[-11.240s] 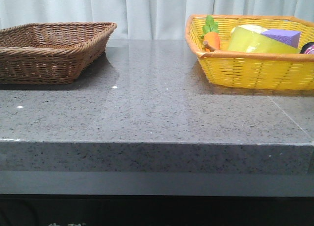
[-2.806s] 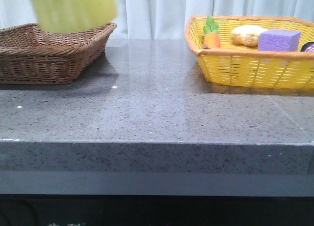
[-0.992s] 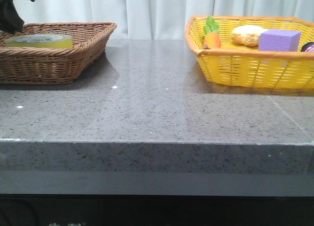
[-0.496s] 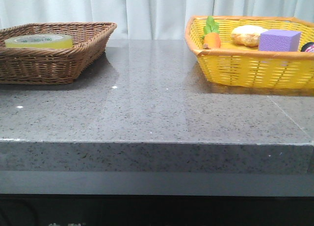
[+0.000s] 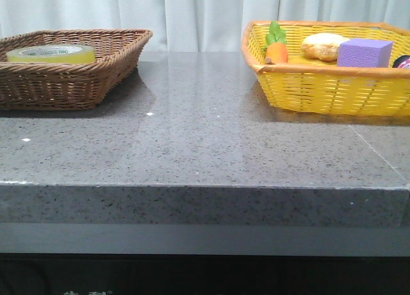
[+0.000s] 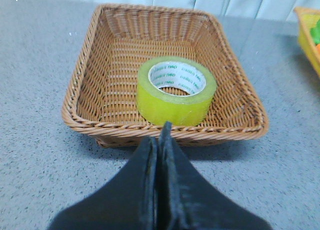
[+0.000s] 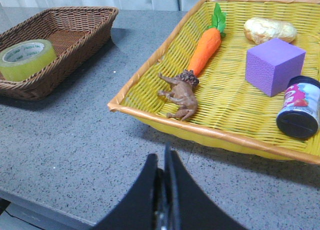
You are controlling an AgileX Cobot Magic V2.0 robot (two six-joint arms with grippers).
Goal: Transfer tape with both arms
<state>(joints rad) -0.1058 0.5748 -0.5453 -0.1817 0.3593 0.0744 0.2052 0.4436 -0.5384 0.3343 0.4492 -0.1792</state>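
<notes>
- The tape (image 5: pixel 50 53) lies flat inside the brown wicker basket (image 5: pixel 96 77) at the table's left end; 11.2 s ago it was propped in the yellow basket (image 5: pixel 333 90) at the right, and later it was a blur above the brown one.
- The grey stone table (image 5: pixel 205 141) carries both baskets, well apart, just as in every earlier frame.
- The yellow basket now shows a purple block (image 7: pixel 274 65), a carrot toy (image 7: pixel 205 46), a bread roll (image 7: pixel 269 29), a lion figure (image 7: pixel 180 94) and a small jar (image 7: pixel 299 113).
- The tape looks like 1 wide roll of translucent yellow-green film, hole upward, with green lettering on its white core (image 6: pixel 177 78).
- The left gripper (image 6: pixel 160 140), seen earlier above the brown basket, is gone from the front view; its fingers are pressed together, empty, outside the near rim.
- The right gripper (image 7: pixel 166 162) is likewise closed on nothing, outside the yellow basket.
</notes>
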